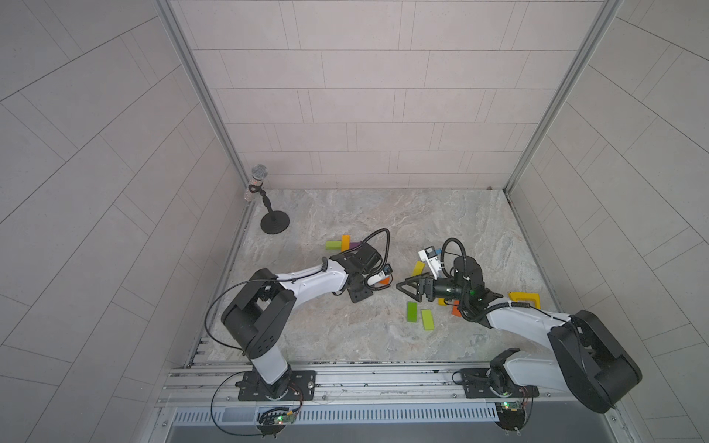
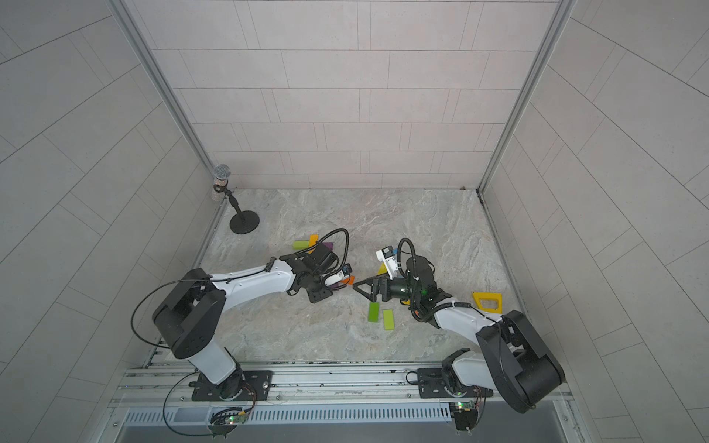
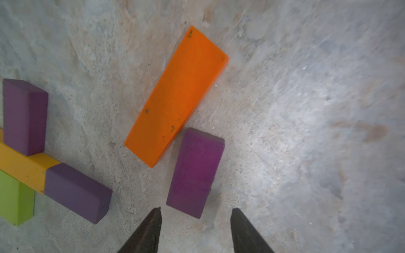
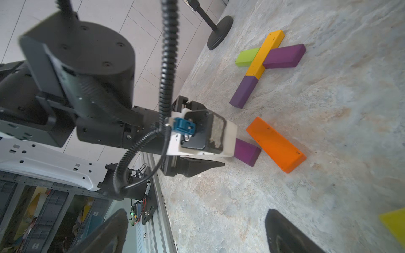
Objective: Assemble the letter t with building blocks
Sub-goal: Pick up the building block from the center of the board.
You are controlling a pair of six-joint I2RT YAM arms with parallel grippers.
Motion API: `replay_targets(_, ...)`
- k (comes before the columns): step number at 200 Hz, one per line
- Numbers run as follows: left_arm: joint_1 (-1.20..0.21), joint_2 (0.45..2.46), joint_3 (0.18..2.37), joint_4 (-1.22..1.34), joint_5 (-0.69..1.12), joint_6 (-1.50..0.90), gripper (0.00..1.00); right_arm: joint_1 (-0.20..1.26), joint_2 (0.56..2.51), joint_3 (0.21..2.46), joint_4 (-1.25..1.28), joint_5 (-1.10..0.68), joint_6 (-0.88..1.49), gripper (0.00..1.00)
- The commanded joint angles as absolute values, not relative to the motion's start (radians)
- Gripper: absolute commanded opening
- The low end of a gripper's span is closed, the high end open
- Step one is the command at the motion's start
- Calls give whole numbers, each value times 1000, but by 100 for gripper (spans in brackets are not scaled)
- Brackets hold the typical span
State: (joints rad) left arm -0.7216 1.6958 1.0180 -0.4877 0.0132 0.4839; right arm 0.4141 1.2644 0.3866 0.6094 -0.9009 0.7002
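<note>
A cross of building blocks lies on the stone table: a yellow-orange bar (image 4: 266,53) with a lime block (image 4: 246,57) and a purple block (image 4: 285,56) at its sides, and another purple block (image 4: 243,92) at its end. Nearer lie a loose orange block (image 3: 177,96) and a loose purple block (image 3: 195,173), corner to corner. My left gripper (image 3: 196,211) is open, low over the table. The purple block's near end sits just between its fingertips (image 3: 157,215) with a gap on each side. My right gripper (image 1: 406,287) is open and holds nothing, facing the left one.
A green block (image 1: 411,311) and a lime block (image 1: 427,319) lie side by side below the right gripper. A yellow block (image 1: 417,268), an orange block (image 1: 455,308) and a yellow frame piece (image 1: 525,299) lie around the right arm. A microphone stand (image 1: 274,222) is at the far left corner.
</note>
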Motion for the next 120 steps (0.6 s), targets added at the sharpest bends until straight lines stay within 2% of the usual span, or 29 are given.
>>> replay_targets(1, -717, 1727, 1056, -528, 33, 551, 56, 417, 1232, 380, 644, -903, 695, 100)
replay_targets(120, -716, 1851, 1167, -593, 39, 567, 56, 417, 1255, 381, 669, -914, 705, 100)
